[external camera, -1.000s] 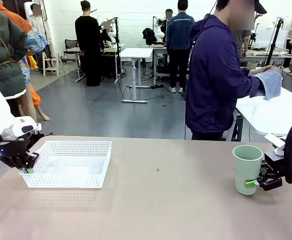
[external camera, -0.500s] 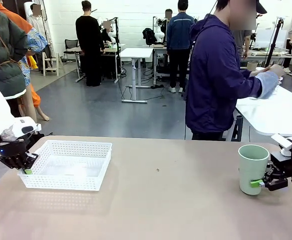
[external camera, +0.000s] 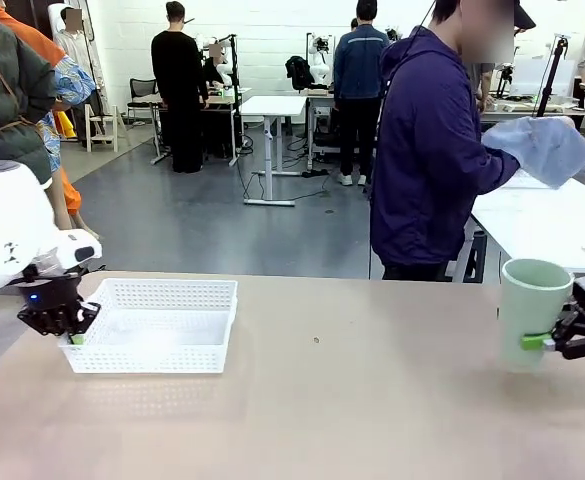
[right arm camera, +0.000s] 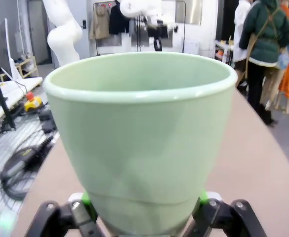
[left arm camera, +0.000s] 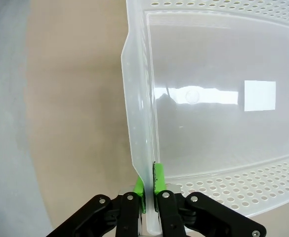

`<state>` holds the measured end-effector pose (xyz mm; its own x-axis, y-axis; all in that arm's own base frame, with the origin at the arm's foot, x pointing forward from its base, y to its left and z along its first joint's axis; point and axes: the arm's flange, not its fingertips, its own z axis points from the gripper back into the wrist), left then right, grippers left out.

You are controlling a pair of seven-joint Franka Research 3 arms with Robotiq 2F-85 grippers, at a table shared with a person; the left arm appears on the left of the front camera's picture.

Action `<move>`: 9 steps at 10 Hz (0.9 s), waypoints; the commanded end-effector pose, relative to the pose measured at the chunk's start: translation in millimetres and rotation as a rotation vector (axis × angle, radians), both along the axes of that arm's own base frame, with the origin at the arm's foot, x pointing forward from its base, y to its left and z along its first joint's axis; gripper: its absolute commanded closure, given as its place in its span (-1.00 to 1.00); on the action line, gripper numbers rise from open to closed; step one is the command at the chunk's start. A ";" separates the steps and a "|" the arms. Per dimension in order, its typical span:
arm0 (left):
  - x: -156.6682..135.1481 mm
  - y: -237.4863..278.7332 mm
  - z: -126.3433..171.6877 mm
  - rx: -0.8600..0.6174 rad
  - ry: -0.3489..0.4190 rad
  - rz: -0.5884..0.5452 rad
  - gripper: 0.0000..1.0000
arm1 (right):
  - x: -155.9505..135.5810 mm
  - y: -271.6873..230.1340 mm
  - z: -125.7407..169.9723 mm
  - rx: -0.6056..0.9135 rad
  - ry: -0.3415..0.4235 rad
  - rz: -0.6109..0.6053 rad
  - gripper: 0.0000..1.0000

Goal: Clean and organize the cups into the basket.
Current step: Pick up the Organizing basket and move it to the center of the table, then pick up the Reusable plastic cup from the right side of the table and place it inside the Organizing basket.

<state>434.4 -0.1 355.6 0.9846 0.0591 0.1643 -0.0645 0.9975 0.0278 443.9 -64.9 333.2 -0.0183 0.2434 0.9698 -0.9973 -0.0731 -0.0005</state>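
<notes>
A pale mint green cup (external camera: pixel 530 300) is held upright above the table's far right. My right gripper (external camera: pixel 538 342) has its green pads (right arm camera: pixel 87 199) against both sides of the cup's (right arm camera: pixel 142 138) narrow base. The white lattice-sided basket (external camera: pixel 162 288) sits at the table's left, with nothing in it. My left gripper (external camera: pixel 72 336) is shut on its left wall; in the left wrist view the wall (left arm camera: pixel 139 123) is pinched between the two green pads (left arm camera: pixel 138 186).
A person in a dark blue jacket (external camera: pixel 427 150) stands behind the table's far right and holds a pale blue cloth (external camera: pixel 547 145). A white table (external camera: pixel 552 225) stands beside them. Bare tabletop (external camera: pixel 352 400) stretches between basket and cup.
The left gripper has dragged the basket a little to the right. The right gripper has carried the green cup rightward and nearer to the camera. The person has raised the cloth.
</notes>
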 end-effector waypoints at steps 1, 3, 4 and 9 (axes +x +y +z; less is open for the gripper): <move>1.5 -33.1 5.3 0.064 0.017 0.043 1.00 | -40.5 7.4 50.4 0.047 -0.021 -0.037 1.00; 2.2 -77.9 -0.2 0.112 0.012 0.041 1.00 | -80.4 3.8 105.5 0.065 -0.065 -0.053 1.00; 2.1 -99.5 -3.6 0.133 0.011 0.023 1.00 | -94.8 1.0 128.6 0.061 -0.090 -0.076 1.00; -7.1 -190.5 1.0 0.153 -0.015 -0.118 1.00 | -93.8 -4.0 136.6 0.055 -0.113 -0.057 1.00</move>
<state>426.0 -180.1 361.1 0.9810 -0.0768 0.1781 0.0525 0.9891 0.1374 344.5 -71.3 478.9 -0.1065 0.2002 0.9739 -0.9939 0.0060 -0.1100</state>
